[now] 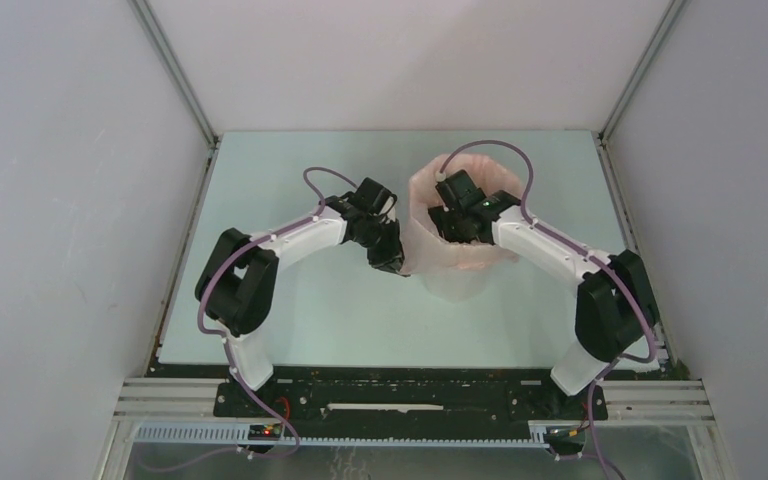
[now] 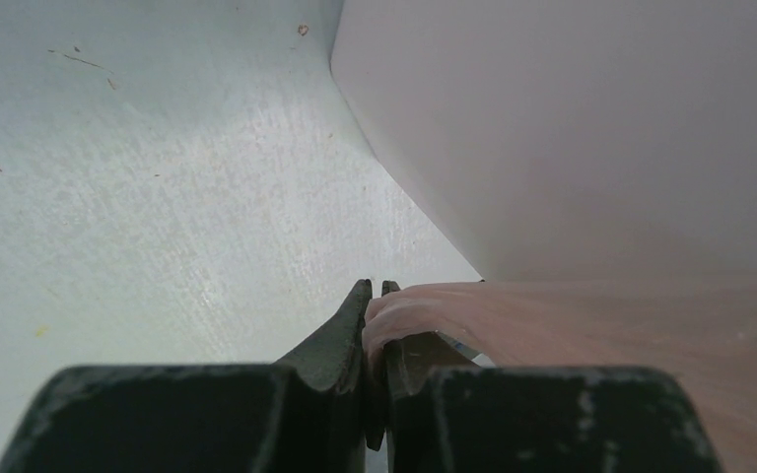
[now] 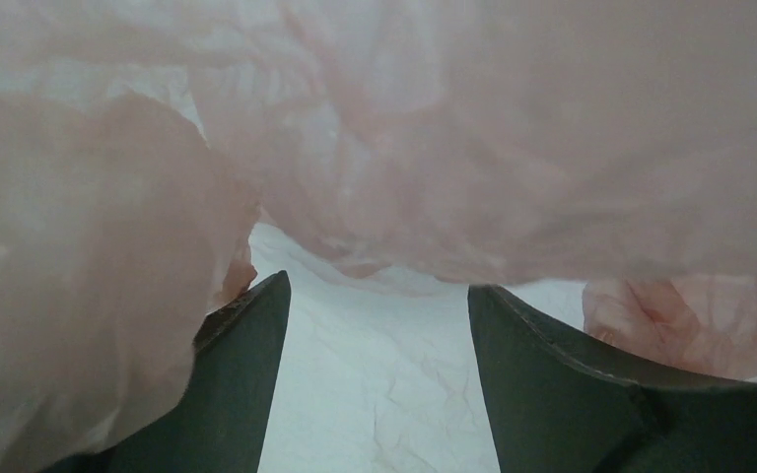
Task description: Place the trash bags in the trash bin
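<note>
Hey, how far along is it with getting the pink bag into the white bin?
Done: the pink bag is draped over the white bin, its film folded down outside the rim.
In hand: the left gripper is shut on the bag's edge beside the bin wall, and the right gripper is open, down among the film.
Left: probably letting go and pulling both arms out. How deep the bag reaches is hidden.

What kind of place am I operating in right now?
Most likely a lab robot test cell, not a home: plain grey wall panels in aluminium frame posts enclose a pale green tabletop, which bears a tall white plastic bin draped with a translucent pink film bag.
</note>
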Tool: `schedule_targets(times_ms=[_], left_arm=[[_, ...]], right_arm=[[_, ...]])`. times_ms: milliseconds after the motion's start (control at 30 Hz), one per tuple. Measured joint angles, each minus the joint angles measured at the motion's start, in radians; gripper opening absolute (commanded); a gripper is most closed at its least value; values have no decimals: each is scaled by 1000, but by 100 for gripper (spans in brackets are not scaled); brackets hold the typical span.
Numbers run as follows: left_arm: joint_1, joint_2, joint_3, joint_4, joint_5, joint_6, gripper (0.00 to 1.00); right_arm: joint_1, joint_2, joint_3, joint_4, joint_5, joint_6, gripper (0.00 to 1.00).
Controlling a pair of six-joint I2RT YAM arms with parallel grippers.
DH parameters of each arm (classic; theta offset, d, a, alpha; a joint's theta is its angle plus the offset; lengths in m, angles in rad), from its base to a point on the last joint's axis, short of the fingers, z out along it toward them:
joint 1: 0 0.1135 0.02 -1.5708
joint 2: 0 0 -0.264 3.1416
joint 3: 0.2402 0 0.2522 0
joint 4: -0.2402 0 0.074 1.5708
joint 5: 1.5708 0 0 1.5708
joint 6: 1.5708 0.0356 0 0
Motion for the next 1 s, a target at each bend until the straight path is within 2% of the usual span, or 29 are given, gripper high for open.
schedule_targets(times_ms=[233, 467, 867, 1000], left_arm=[[0, 0, 0, 1, 6, 0, 11], [0, 0, 0, 1, 6, 0, 12], [0, 0, 0, -5, -2, 28, 13], [0, 0, 0, -10, -1, 35, 13]], right_arm=[[0, 73, -32, 116, -27, 42, 75], [0, 87, -60, 138, -46, 68, 76], [0, -64, -51, 70, -49, 72, 79], [0, -60, -41, 67, -43, 72, 79]])
